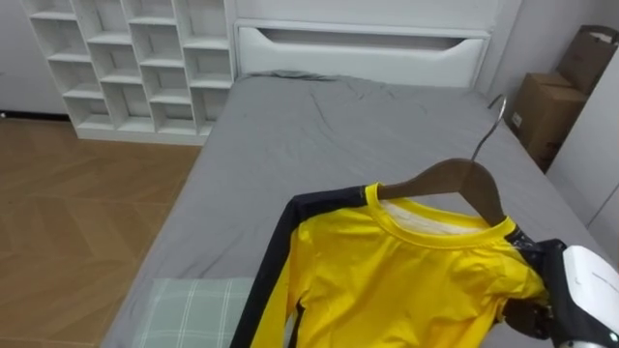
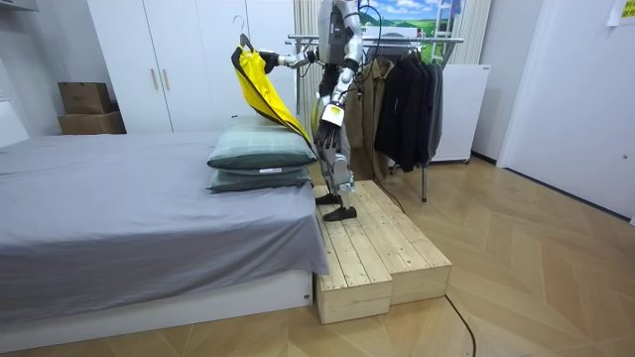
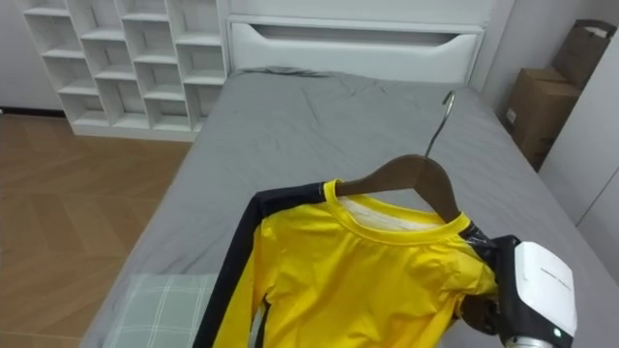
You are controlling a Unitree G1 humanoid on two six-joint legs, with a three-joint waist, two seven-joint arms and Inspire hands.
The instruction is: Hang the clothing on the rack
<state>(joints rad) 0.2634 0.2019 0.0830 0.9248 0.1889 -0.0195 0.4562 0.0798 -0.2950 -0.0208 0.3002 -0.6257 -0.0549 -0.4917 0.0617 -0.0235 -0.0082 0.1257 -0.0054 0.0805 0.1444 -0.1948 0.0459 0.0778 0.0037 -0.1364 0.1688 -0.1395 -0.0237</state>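
Observation:
A yellow shirt (image 1: 387,280) with dark side stripes hangs on a wooden hanger (image 1: 455,179) whose metal hook (image 1: 493,111) points up and away. My right hand (image 1: 566,290) comes in from the lower right. Its dark fingers are curled round the hanger's right end, under the shirt's shoulder. In the room view I stand on a wooden platform (image 2: 382,248) at the bed's side, and my right hand (image 2: 288,61) holds the shirt (image 2: 260,84) out high over the pillows (image 2: 260,159). My left hand (image 2: 330,117) hangs at my side.
A grey bed (image 1: 338,135) lies below the shirt, with a green checked pillow (image 1: 193,309) at its near end. Behind me stands a clothes rack (image 2: 397,40) with dark garments (image 2: 407,99). A white shelf unit (image 1: 135,58) and cardboard boxes (image 1: 546,111) flank the bed.

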